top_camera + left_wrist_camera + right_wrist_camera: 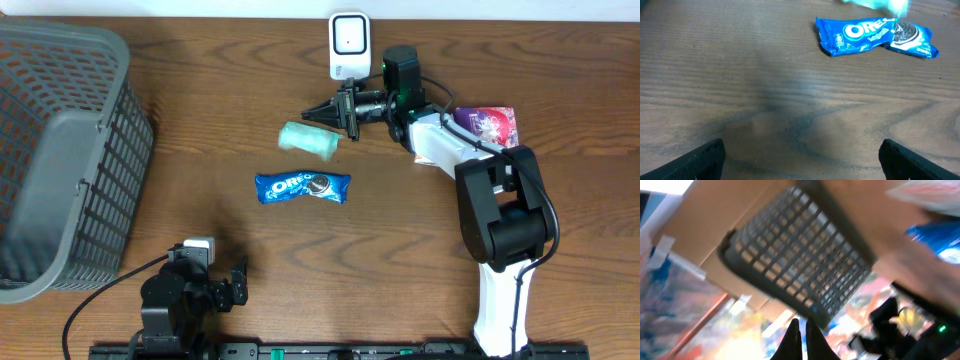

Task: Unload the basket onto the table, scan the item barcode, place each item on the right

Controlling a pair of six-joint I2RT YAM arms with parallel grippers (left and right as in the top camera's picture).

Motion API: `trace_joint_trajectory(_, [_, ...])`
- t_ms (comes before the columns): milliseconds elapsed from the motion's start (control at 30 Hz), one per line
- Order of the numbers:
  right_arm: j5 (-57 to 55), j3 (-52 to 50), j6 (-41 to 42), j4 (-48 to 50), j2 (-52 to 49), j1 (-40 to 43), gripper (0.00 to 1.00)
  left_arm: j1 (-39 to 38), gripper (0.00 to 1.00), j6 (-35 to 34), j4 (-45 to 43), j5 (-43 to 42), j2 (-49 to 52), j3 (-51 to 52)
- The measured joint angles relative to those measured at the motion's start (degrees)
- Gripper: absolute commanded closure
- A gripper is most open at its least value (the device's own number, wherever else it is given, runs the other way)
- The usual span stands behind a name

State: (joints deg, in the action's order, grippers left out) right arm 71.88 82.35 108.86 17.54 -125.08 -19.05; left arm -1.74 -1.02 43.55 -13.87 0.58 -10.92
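Green packet (310, 140) is in the air above the table (200, 150), just to the near side of the scanner (350, 45) and slightly left of it. The right gripper (310, 113) sits between scanner and packet, tips right by the packet's far edge. Fingers (796, 335) are pinched fully together with nothing between them. Contact with the packet can't be confirmed; the wrist view is blurred.

The right arm reaches out from the near edge toward the scanner, wrist bent so the gripper lies level, pointing left across the scanner's front. The wrist is rolled over, so the basket (60, 150) shows upside down in its camera.

Blue cookie pack (303, 187) lies nearer than the green packet, further from the scanner. Purple packet (487, 123) is right of the scanner, beside the right arm's forearm.

Left gripper (800, 162) is far from the scanner at the near edge, jaws spread wide, empty, aimed at the cookie pack.
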Motion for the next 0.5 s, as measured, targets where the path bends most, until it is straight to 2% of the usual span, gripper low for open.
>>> trace_joint_trajectory(133, [2.78, 0.00, 4.98, 4.02, 0.00, -0.02, 0.99, 0.00, 0.02, 0.00, -0.02, 0.00, 0.00, 0.00])
trace_joint_trajectory(233, [3.04, 0.00, 5.46, 4.63, -0.02, 0.02, 0.99, 0.00, 0.02, 0.00, 0.00, 0.00, 0.00, 0.00])
trace_joint_trajectory(400, [0.39, 0.00, -1.90, 6.19, -0.02, 0.07, 0.99, 0.00, 0.02, 0.00, 0.00, 0.00, 0.00, 0.00])
trace_joint_trajectory(500, [-0.50, 0.04, -9.33, 6.21, -0.02, 0.07, 0.97, 0.00, 0.02, 0.00, 0.00, 0.00, 0.00, 0.00])
